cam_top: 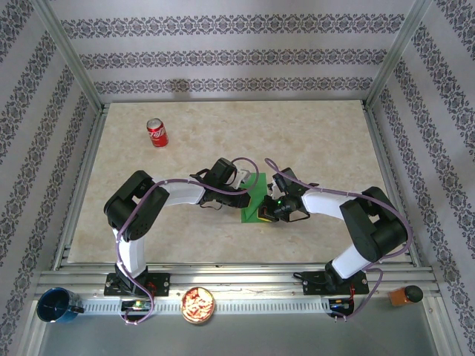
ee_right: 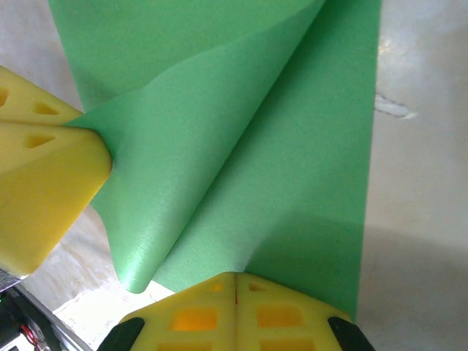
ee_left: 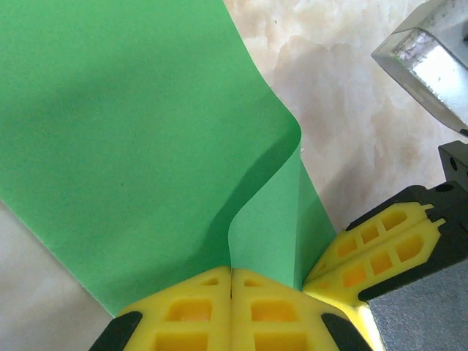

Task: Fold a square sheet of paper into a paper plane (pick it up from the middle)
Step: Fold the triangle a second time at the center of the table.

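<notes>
- The marble-patterned table (cam_top: 319,141) carried the work. Both arms reached inward from their bases, elbows bowed outward, and their wrists met low over its middle.
- The square sheet of paper (ee_right: 307,190) lay partly flat beyond the fingers. One flap curled up off the table and ran between the two sets of fingertips.
- The left gripper (ee_left: 231,272) was pinched tight on the raised flap, the paper entering right at the seam of its closed fingers.
- The right gripper (ee_right: 235,276) was shut empty over the sheet's near edge, just beside the left's fingertips.
- To fold well, I judged, both grippers should carry the flap over together and keep the edges aligned. They should flatten the crease only once the corners matched.
</notes>
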Controlling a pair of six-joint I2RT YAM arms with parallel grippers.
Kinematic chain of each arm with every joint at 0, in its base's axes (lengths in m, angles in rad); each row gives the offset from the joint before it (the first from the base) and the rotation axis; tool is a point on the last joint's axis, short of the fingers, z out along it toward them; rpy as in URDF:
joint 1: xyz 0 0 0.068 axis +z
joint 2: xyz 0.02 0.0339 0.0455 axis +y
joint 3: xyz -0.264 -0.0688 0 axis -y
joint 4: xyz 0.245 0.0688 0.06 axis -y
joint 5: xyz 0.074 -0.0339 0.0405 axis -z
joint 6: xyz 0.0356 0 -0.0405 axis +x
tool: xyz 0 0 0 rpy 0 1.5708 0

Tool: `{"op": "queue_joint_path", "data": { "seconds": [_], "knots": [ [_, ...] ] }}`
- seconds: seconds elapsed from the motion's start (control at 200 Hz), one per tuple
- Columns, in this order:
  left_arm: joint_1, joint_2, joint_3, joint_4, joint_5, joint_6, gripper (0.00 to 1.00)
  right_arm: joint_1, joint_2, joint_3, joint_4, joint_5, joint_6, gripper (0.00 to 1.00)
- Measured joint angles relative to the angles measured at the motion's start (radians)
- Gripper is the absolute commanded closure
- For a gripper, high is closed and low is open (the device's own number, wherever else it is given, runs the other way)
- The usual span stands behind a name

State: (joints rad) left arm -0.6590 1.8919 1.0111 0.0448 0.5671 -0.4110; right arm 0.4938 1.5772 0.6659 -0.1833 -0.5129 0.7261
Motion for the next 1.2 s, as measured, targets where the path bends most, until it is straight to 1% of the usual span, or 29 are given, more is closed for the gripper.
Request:
{"op": "queue_joint_path", "data": {
  "seconds": [0.2,0.4,0.49,0.764,0.849,1.104,1.199],
  "knots": [
    [0.000,0.000,0.000,0.000,0.026,-0.001,0.93,0.000,-0.011,-0.014,0.025,-0.008,0.027,0.91],
    [0.000,0.000,0.000,0.000,0.035,-0.002,0.93,0.002,-0.090,-0.027,0.069,-0.011,0.077,0.91],
    [0.000,0.000,0.000,0.001,0.036,-0.002,0.93,0.002,-0.101,-0.027,0.101,-0.011,0.100,0.91],
    [0.000,0.000,0.000,0.001,0.050,-0.010,0.91,0.002,-0.029,-0.025,0.184,-0.007,0.155,0.92],
    [0.000,0.000,0.000,0.001,0.056,-0.013,0.89,0.002,-0.025,-0.031,0.211,-0.007,0.169,0.92],
    [0.001,0.000,0.000,0.011,0.061,-0.024,0.88,0.002,-0.003,-0.036,0.256,-0.007,0.189,0.92],
    [0.005,0.000,-0.001,0.018,0.062,-0.029,0.85,0.001,0.004,-0.036,0.257,-0.003,0.189,0.92]
  ]
}}
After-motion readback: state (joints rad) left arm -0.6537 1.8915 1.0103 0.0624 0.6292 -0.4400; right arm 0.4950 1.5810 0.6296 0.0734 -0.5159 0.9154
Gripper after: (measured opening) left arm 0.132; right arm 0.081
